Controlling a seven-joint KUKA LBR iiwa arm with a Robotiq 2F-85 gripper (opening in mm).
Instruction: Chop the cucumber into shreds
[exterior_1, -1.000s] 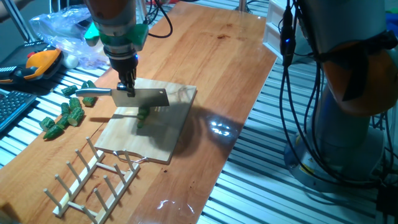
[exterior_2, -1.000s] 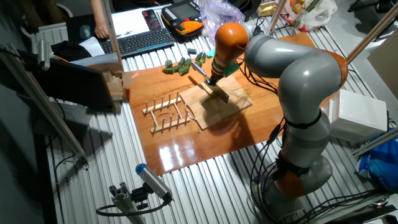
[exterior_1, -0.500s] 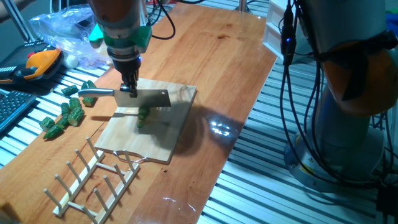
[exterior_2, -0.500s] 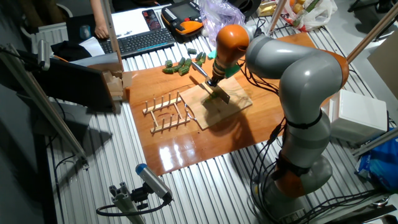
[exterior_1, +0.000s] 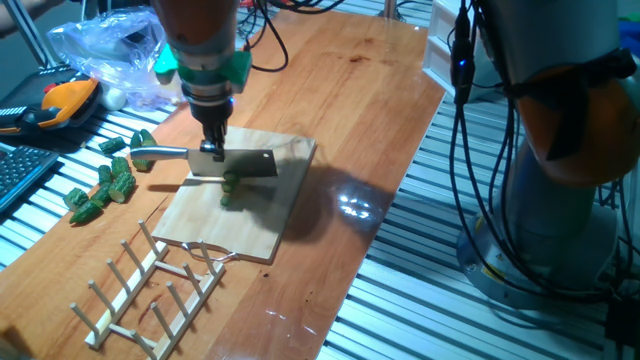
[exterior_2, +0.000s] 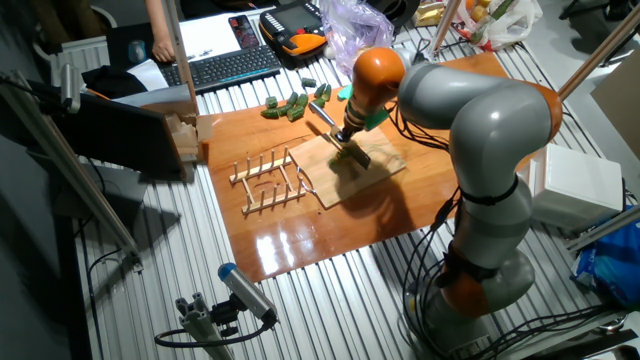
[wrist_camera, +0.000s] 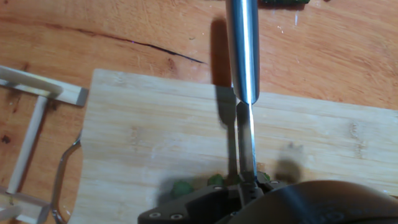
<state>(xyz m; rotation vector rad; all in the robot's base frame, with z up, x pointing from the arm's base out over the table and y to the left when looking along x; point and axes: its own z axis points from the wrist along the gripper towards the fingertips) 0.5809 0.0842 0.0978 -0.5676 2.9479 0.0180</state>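
**Cleaver low over the cucumber, and a slip is the worry**

My gripper (exterior_1: 212, 148) is clamped on the spine of the cleaver (exterior_1: 235, 165), handle pointing off toward the loose pile of green chunks (exterior_1: 100, 188). The blade hangs edge-down above the wooden board (exterior_1: 262, 215), right over the cucumber (exterior_1: 229, 187), which lies near the board's middle. In the hand view I see only small green bits (wrist_camera: 182, 186) peeking out beside the blade; I cannot tell how many shreds are cut.

My concern: the piece is small, round and bumpy, so a downward press could squirt it sideways off the board. The thin blade could also twist in my pinch, and the board may skid toward the dish rack (exterior_1: 150, 290).
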